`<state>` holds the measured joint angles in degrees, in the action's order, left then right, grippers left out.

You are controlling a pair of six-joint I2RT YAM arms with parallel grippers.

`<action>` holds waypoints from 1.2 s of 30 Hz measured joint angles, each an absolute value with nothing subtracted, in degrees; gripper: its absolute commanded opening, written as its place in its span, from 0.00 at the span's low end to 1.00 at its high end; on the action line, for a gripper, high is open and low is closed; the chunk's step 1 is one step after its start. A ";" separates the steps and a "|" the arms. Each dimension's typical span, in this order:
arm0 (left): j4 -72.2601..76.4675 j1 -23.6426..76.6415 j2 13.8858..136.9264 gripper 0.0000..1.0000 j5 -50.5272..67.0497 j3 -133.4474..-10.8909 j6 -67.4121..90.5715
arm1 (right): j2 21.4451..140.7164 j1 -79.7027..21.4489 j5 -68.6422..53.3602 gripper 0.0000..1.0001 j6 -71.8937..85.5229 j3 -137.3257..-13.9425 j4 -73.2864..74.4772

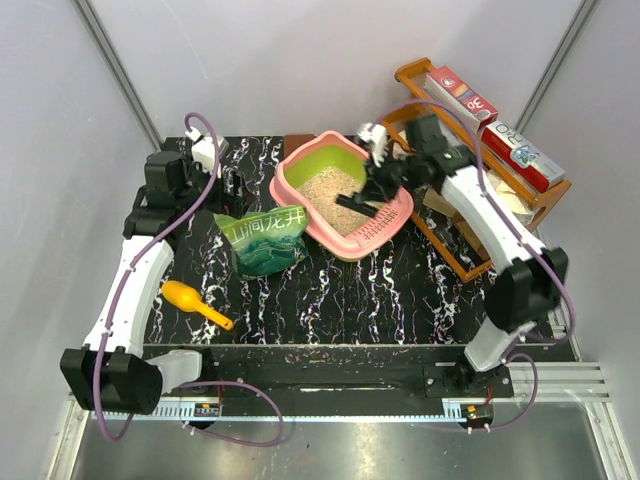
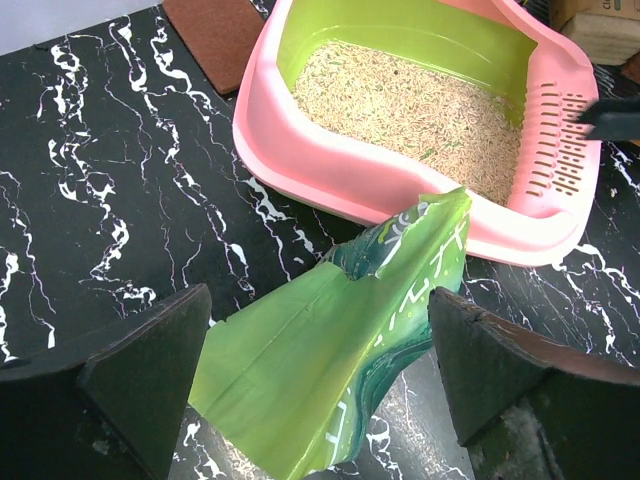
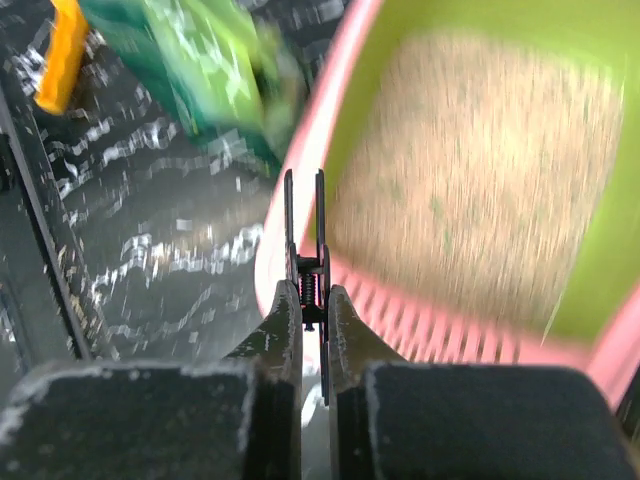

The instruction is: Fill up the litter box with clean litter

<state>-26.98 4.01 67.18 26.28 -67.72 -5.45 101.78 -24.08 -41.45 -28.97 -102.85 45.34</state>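
The pink litter box (image 1: 386, 231) with lime-green inner walls stands at the back centre, with beige clean litter (image 1: 325, 189) covering its floor. My right gripper (image 1: 375, 184) hovers over the box's slotted lip, shut on a thin black clip (image 1: 352, 202). The right wrist view shows the fingers (image 3: 290, 320) pinching the clip (image 3: 305, 230) above the box rim (image 3: 305, 150) and litter (image 3: 480, 170). My left gripper (image 1: 228, 184) is open and empty, above the green bag (image 2: 330, 350). The box (image 2: 300, 160), litter (image 2: 410, 100) and clip (image 2: 612, 118) lie beyond it.
The green bag (image 1: 265, 238) with white characters lies left of the box, its torn end towards it. A yellow-orange scoop (image 1: 195, 303) lies front left. A brown wooden rack (image 1: 470, 250) holding cartons (image 1: 490, 120) stands at the right. A brown mat (image 2: 215, 30) lies behind.
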 measured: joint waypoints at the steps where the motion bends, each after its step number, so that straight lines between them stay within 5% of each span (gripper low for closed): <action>1: -26.76 4.01 67.35 0.95 26.26 -67.72 -5.26 | 98.00 -22.06 -39.90 0.00 -28.10 -97.69 44.56; 10: -26.44 3.99 71.37 0.95 26.24 -68.82 -4.34 | 75.44 -17.37 -34.54 0.00 -27.11 -63.86 48.05; 20: -26.41 3.99 74.74 0.95 24.27 -73.71 -2.70 | 79.46 -15.59 -34.70 0.07 -31.57 -52.60 47.72; 24: -26.39 3.99 75.02 0.99 23.07 -74.52 -2.57 | 84.09 -13.89 -33.74 0.17 -33.01 -51.27 46.74; 28: -26.52 3.55 75.16 0.99 20.43 -74.67 0.08 | 86.48 -12.58 -33.89 0.49 -32.97 -51.31 46.06; 36: -31.22 -6.66 81.06 0.99 21.37 -80.88 8.62 | 85.19 -12.29 -30.83 0.66 -33.19 -52.12 46.68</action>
